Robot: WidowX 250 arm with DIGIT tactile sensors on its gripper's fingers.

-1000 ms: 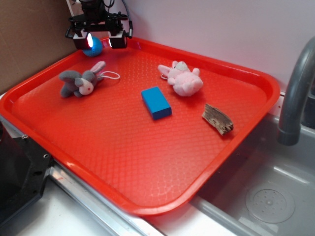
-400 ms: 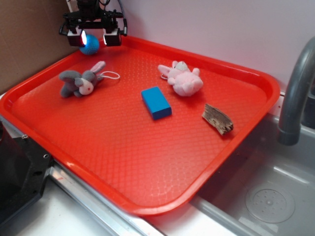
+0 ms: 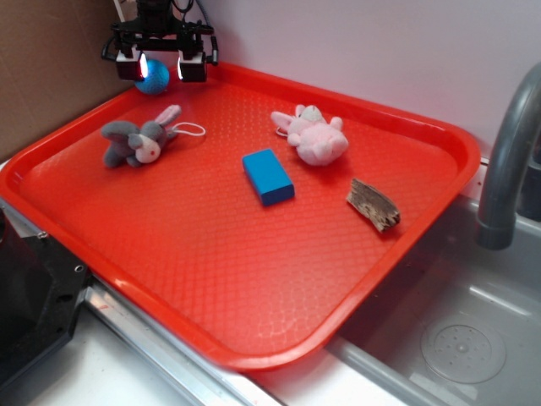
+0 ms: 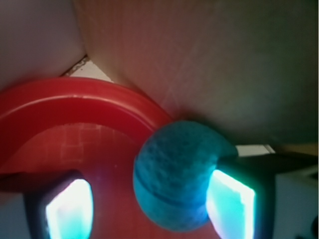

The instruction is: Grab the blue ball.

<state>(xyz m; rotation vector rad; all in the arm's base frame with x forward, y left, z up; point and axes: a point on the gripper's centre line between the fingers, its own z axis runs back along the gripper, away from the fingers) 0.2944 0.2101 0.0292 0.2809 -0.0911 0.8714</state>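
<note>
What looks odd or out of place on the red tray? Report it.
The rough brown bark-like chunk near the red plastic tray's right rim looks ragged beside the toys. The small knitted teal-blue ball sits off-centre between the open gripper fingers, against one.

I'm seeing everything sitting on the tray [image 3: 211, 279]. The ball [image 3: 155, 79] is sitting in the far left corner, between the gripper [image 3: 161, 66] fingers. The bunny toy [image 3: 139, 140] is lying in front of it, the block [image 3: 268, 176] mid-tray, the pig toy [image 3: 314, 137] behind that, the wood chunk [image 3: 374, 204] rightmost. The sink [image 3: 456, 321] is sitting right of the tray.
</note>
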